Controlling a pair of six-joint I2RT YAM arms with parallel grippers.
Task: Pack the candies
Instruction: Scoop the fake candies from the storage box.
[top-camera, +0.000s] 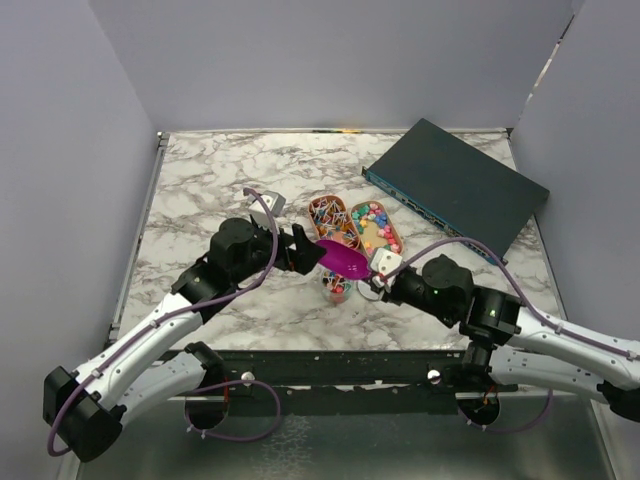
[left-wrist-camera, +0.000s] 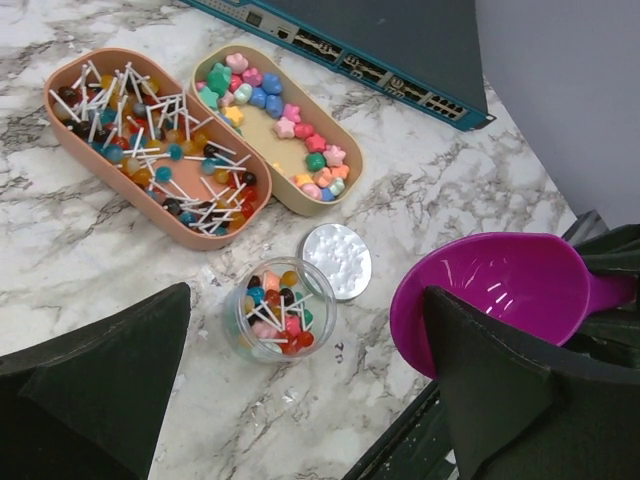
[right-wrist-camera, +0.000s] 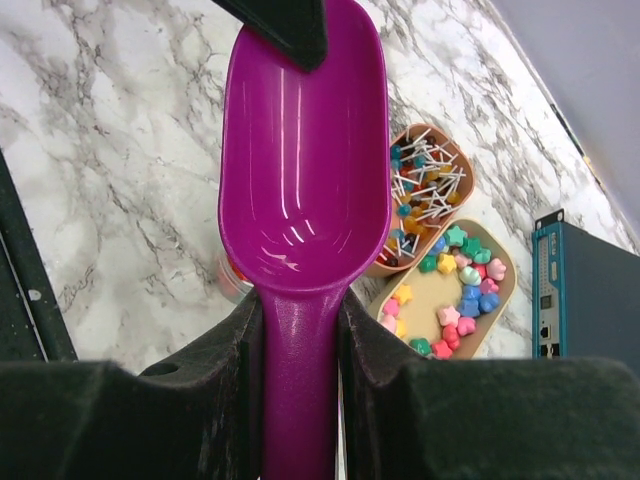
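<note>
The candies (left-wrist-camera: 283, 112), small pastel stars and hearts, lie in a tan oval tray (left-wrist-camera: 345, 190); the same candies (right-wrist-camera: 465, 275) show in the right wrist view. A small clear jar (left-wrist-camera: 280, 308) holds a few sweets mixed with stick lollipops, and its white lid (left-wrist-camera: 337, 261) lies beside it. My right gripper (right-wrist-camera: 300, 330) is shut on the handle of an empty purple scoop (right-wrist-camera: 305, 150), whose bowl hovers over the jar (top-camera: 337, 288). My left gripper (left-wrist-camera: 300, 400) is open just left of the scoop (top-camera: 345, 260), one finger (left-wrist-camera: 500, 390) beside the bowl.
An orange oval tray (left-wrist-camera: 70, 140) full of white-stick lollipops sits left of the tan tray. A dark teal network switch (top-camera: 455, 190) lies at the back right. Grey walls enclose the marble table (top-camera: 200, 190), whose front edge is a black rail (top-camera: 330, 362).
</note>
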